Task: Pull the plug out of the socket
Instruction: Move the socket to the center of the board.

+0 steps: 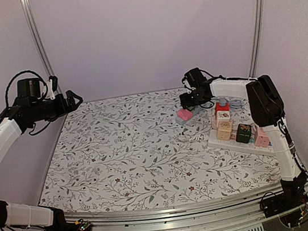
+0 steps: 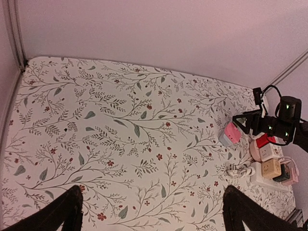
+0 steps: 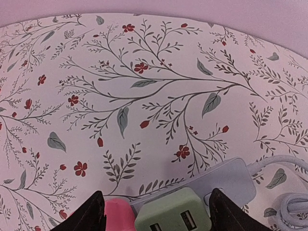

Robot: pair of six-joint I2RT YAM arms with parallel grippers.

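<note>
A small grey socket strip (image 3: 231,180) lies on the floral table with a green two-port plug (image 3: 173,214) and a pink plug (image 3: 118,214) side by side on it. My right gripper (image 3: 156,193) hangs just above it, jaws open and straddling both plugs; the left finger is against the pink one, while a thin gap shows beside the green one. From above, the pink plug (image 1: 184,114) and the right gripper (image 1: 187,104) sit at the table's back right. My left gripper (image 1: 75,99) is raised at the far left, open and empty (image 2: 154,216).
A white power strip (image 1: 226,138) with several coloured adapters lies along the right edge, next to the right arm. A coiled white cable (image 3: 288,207) rests beside the grey strip. The back wall and metal corner posts border the table.
</note>
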